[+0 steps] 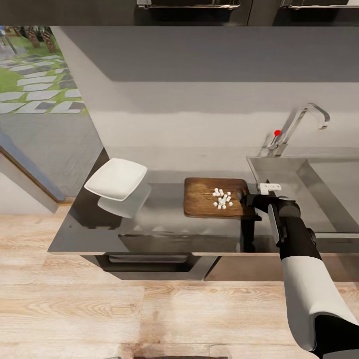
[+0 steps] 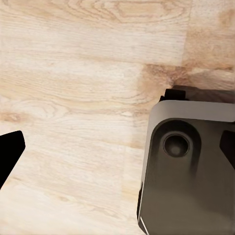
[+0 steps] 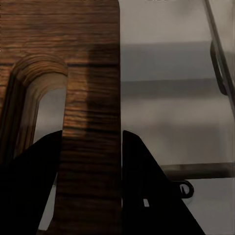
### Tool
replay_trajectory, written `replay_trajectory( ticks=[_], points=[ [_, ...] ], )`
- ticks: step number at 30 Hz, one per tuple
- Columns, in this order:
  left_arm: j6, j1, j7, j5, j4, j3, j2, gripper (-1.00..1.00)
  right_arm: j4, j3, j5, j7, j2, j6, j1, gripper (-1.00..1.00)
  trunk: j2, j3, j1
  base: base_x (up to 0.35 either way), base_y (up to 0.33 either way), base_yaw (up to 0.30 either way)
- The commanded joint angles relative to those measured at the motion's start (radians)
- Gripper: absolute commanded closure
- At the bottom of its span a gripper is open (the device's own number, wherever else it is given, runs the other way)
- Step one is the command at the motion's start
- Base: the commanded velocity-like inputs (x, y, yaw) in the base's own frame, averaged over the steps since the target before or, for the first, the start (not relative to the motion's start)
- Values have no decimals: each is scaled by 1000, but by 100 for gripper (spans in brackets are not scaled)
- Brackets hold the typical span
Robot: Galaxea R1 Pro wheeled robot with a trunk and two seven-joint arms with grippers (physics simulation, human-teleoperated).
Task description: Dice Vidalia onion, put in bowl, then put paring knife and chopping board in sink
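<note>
Board-handling was the step in hand: the right gripper (image 3: 90, 191) was clamped on the handle-hole end of the chopping board (image 1: 212, 198), which lay just beside the sink (image 1: 279, 174), diced onion (image 1: 222, 198) piled on it. Next, I judged, it should carry the board level toward the bowl (image 1: 117, 178), farther from the sink. I could not tell the left pincer's state.
</note>
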Motion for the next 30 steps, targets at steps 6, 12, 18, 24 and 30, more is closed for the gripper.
replay_trajectory(
  ticks=[6,12,18,24,30],
  points=[
    [-7,-2,1,8,5,-8,0,-100,-1,-1,8,8,0,4,-1,100,-2,-1,1,0,0,0],
    [-7,-2,1,8,5,-8,1,-100,-1,-2,8,8,0,4,-1,100,-2,-1,1,0,0,0],
    [-7,-2,1,8,5,-8,1,-100,-1,-3,9,3,0,5,-1,100,-2,5,1,0,0,0],
    [-7,-2,1,8,5,-8,1,-100,-1,-3,10,2,0,6,-1,100,-2,14,1,0,0,0],
    [-5,-2,1,8,5,-8,1,-100,-1,-3,11,1,0,6,-1,100,-2,24,1,0,0,0]
  ],
)
